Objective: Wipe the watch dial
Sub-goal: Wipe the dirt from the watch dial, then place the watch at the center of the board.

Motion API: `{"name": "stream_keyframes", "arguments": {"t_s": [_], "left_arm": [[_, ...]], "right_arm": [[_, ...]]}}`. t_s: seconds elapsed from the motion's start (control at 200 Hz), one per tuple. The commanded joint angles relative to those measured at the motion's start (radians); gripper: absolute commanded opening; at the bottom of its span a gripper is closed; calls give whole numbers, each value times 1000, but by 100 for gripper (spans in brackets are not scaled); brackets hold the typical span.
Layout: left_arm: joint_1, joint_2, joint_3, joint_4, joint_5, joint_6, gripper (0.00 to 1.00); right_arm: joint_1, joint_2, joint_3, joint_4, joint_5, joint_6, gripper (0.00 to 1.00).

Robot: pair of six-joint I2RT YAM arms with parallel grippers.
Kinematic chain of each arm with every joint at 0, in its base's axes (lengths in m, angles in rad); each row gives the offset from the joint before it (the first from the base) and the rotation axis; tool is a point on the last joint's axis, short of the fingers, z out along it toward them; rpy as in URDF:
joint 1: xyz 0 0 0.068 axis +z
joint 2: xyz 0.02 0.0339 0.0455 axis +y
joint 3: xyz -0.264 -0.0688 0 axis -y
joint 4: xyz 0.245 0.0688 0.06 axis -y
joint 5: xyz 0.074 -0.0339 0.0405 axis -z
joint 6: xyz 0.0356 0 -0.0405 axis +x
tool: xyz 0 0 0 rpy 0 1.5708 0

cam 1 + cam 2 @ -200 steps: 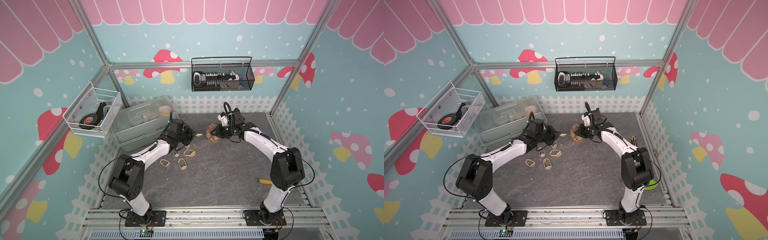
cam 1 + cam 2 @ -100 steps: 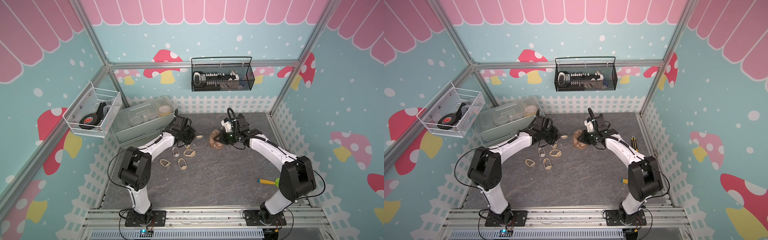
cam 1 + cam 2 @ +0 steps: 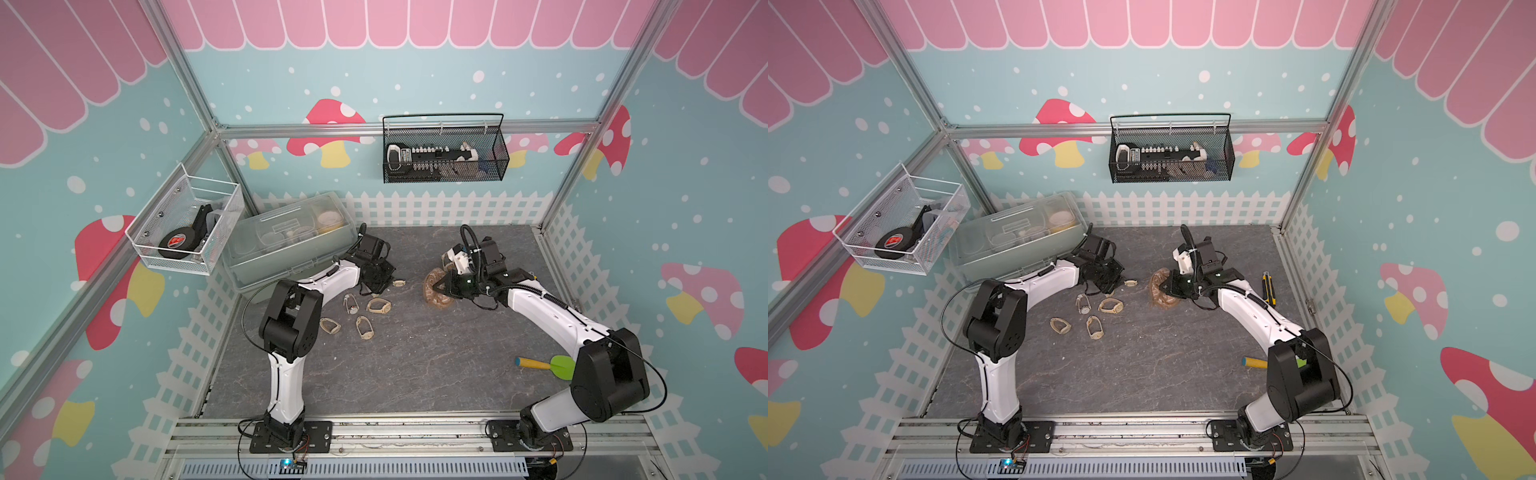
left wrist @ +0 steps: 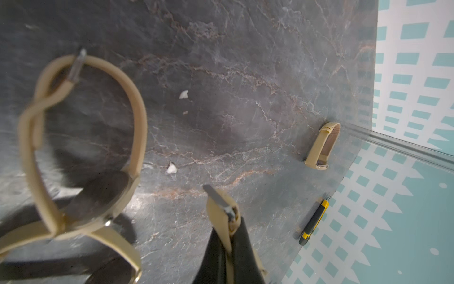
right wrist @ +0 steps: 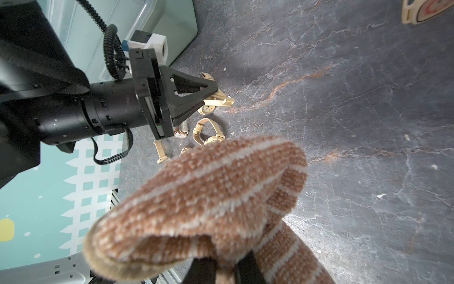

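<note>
Watch strap [image 4: 219,203] along left claw [image 4: 230,230]

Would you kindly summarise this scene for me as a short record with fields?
Left hand: shut on the strap of a beige watch
Right hand: shut on a brown striped cloth
Cloth and held watch: apart, no wiping contact yet
Table: loose watches lie near the left hand
Table's right edge: yellow utility knife
</note>
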Motion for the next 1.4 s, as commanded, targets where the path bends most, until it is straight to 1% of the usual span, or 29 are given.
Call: {"name": "stream_keyframes", "arguments": {"t_s": [0.0, 0.255, 0.415, 0.6, 0.836, 0.906, 0.976, 1.176, 1.236, 1.281, 1.301, 1.356, 1.371, 1.396], "left_arm": [[0, 38, 50, -18, -14, 32, 0], [-10, 129, 158, -99, -59, 96, 0], [-12, 159, 188, -135, -86, 120, 0], [-14, 188, 223, -182, -105, 161, 9], [-14, 183, 236, -226, -139, 201, 20], [-14, 182, 246, -244, -146, 215, 25], [-14, 177, 252, -253, -156, 227, 27], [-14, 160, 296, -310, -192, 259, 42], [-14, 158, 312, -325, -199, 268, 43], [-14, 153, 323, -337, -206, 272, 47], [-14, 150, 327, -342, -209, 274, 51], [-14, 144, 336, -348, -213, 279, 53], [-14, 143, 339, -351, -214, 280, 57], [-14, 140, 343, -355, -215, 281, 58]], "right_arm": [[6, -29, -11, -13, 8, -16, 0], [6, -26, 12, -50, 9, -41, 0], [6, -25, 26, -63, 5, -43, 0], [6, -25, 30, -74, 11, -48, 0], [6, -23, 32, -73, 14, -48, 0], [6, -22, 32, -73, 16, -48, 0], [6, -22, 32, -72, 17, -46, 0], [6, -21, 33, -71, 18, -45, 0], [6, -21, 33, -71, 21, -47, 0], [6, -20, 33, -71, 23, -46, 0], [6, -20, 33, -71, 24, -46, 0], [6, -20, 34, -70, 27, -44, 0], [6, -21, 33, -70, 27, -44, 0], [6, -21, 33, -68, 29, -42, 0]]}}
